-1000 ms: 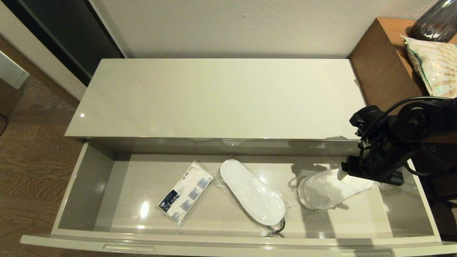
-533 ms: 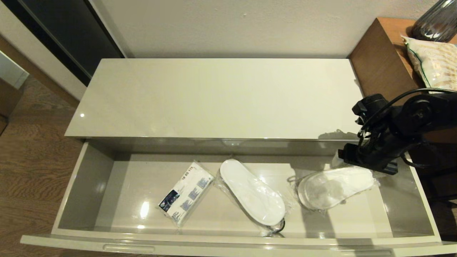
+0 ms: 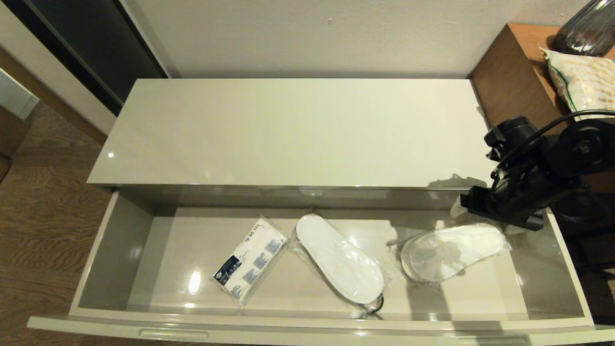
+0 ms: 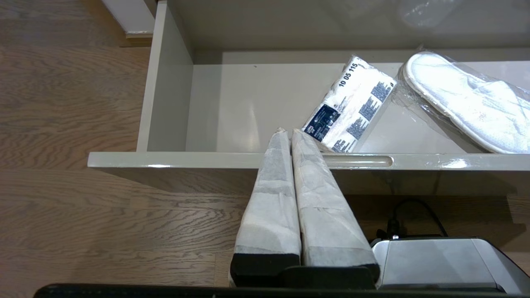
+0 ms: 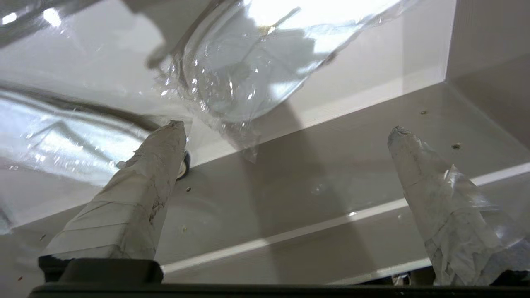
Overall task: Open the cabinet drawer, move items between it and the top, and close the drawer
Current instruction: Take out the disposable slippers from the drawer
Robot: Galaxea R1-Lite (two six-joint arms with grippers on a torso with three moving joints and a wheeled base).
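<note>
Glossy beige-grey, the cabinet drawer stands pulled fully out, its front rail nearest the robot. Down by that rail the left gripper is parked low above the wooden floor, its taped fingers pressed together with nothing between them. Inside the drawer lie three items: a white printed packet with a dark blue label left of centre, a clear-wrapped white slipper slanting just beside it in the middle, and a second wrapped slipper toward the right end. The right gripper hangs over the far right part of the drawer, just above and behind that second slipper, its jaws spread wide and holding nothing; the crinkled wrap lies close before one taped finger. Beyond the drawer, the top stretches smooth and cream-beige back to the wall. To the right, on a brown wooden desk, rests a green-trimmed snack bag.
</note>
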